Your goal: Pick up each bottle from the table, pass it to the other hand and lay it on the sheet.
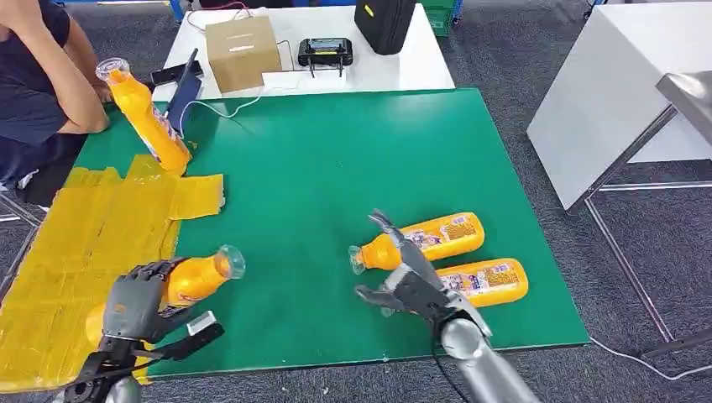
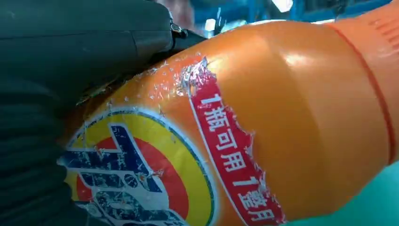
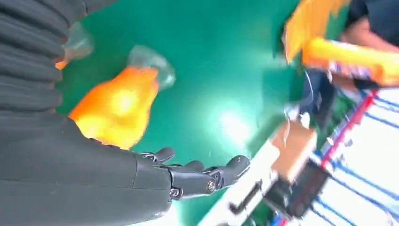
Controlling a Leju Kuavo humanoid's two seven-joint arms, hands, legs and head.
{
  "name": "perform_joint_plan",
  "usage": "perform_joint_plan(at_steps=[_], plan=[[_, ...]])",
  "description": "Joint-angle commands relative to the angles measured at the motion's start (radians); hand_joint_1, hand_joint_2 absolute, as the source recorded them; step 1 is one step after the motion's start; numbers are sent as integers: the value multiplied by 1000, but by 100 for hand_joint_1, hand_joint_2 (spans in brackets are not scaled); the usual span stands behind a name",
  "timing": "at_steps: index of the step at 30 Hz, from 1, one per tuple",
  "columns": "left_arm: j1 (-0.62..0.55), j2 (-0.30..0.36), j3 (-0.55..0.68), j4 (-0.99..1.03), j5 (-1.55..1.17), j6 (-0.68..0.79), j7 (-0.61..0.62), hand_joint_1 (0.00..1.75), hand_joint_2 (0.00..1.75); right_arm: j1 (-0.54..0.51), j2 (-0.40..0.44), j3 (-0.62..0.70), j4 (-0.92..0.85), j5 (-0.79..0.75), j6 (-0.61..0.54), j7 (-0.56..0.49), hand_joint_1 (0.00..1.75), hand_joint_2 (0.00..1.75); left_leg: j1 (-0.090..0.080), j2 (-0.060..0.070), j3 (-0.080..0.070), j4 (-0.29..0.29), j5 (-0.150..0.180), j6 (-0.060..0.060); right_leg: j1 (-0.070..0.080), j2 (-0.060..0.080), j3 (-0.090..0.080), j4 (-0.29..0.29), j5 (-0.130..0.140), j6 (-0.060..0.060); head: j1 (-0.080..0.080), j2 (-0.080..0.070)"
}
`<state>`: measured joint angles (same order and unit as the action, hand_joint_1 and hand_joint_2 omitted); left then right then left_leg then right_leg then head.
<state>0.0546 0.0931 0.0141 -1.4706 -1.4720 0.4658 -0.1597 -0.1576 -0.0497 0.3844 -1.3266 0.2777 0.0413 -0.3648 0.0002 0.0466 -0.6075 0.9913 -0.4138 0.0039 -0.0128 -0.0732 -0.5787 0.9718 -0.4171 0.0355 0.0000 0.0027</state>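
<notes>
Bottles are lying in several places: your left robot hand [image 1: 138,304] is gripping one orange bottle [image 1: 197,277] above the yellow sheet [image 1: 75,252], while two more [image 1: 432,237] are lying side by side on the green worktop [image 1: 336,168] beside your right robot hand [image 1: 403,277], fingers spread and holding nothing. A fourth bottle [image 1: 147,117] is standing upright at the far corner.
</notes>
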Motion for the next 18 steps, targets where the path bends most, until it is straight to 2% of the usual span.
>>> perform_joint_plan(at_steps=[1,2,3,4,5,6,7,8,11,13,14,15,16,17,18], plan=[[-97,30,-207,129,-99,18,193,175,175,172,-65,-134,-362,4,22,-118,0,175,0,-10,4,0,-1,-1,-1,0,6,0,-3,-1,0,0],[-118,77,-276,140,-99,9,263,175,175,181,-56,-139,-377,-8,19,-139,0,175,-1,-7,1,0,0,-1,-1,-1,2,0,-2,-1,0,0],[-127,85,-294,151,-99,-8,280,175,175,183,-64,-136,-387,-2,20,-140,0,175,0,-10,2,1,0,-1,0,-2,4,1,-3,-2,0,0],[-140,118,-337,160,-99,-13,326,175,175,182,-74,-132,-393,-2,26,-140,0,175,0,-6,1,0,0,-1,0,0,2,0,-2,-1,0,0],[-164,165,-424,181,-99,-28,407,175,175,182,-90,-137,-397,-8,34,-139,0,175,0,-8,3,0,0,-1,0,0,3,0,-2,-2,-1,0],[-160,151,-411,198,-99,-36,390,175,175,182,-107,-139,-398,-13,50,-135,0,175,1,-5,2,0,0,-1,0,0,2,0,-1,-1,0,0],[-161,151,-409,203,-99,-38,385,175,175,182,-112,-142,-399,-17,55,-133,0,175,1,-7,3,-1,0,-1,0,0,4,0,-2,-1,0,0],[-172,169,-435,227,-99,-44,401,175,175,185,-122,-157,-400,-26,64,-136,0,175,1,-8,5,0,-1,-1,0,2,6,-1,-2,-2,-1,0],[-166,137,-393,288,-99,-67,342,175,175,192,-146,-167,-397,-21,95,-135,0,175,1,-3,4,-1,0,0,1,2,4,-1,-1,-1,0,0],[-188,150,-408,342,-99,-110,363,175,175,190,-151,-167,-387,-13,105,-135,0,175,2,-5,7,-1,-1,0,1,5,7,-2,-2,-1,0,0],[-195,153,-421,357,-99,-116,373,150,175,190,-151,-168,-386,-12,107,-135,0,175,1,-3,5,-1,0,0,0,3,5,-1,-1,-1,0,0],[-201,150,-422,376,-99,-104,374,150,175,190,-151,-169,-383,-11,109,-135,0,175,2,-4,7,-1,-1,0,0,5,7,-1,-2,-1,0,0],[-201,150,-422,376,-99,-104,374,98,175,190,-151,-169,-383,-11,109,-135,0,175,1,-3,5,-1,0,0,0,3,5,-1,-1,-1,0,0],[-207,140,-412,404,-99,-128,366,0,175,192,-151,-168,-385,-8,112,-135,0,175,0,-3,5,-1,0,0,-1,2,4,-1,-1,-1,0,0],[-214,146,-418,420,-99,-150,370,0,175,194,-151,-169,-386,-6,114,-134,0,175,0,-4,6,-1,0,-1,-1,3,6,-1,-1,-1,0,0]])
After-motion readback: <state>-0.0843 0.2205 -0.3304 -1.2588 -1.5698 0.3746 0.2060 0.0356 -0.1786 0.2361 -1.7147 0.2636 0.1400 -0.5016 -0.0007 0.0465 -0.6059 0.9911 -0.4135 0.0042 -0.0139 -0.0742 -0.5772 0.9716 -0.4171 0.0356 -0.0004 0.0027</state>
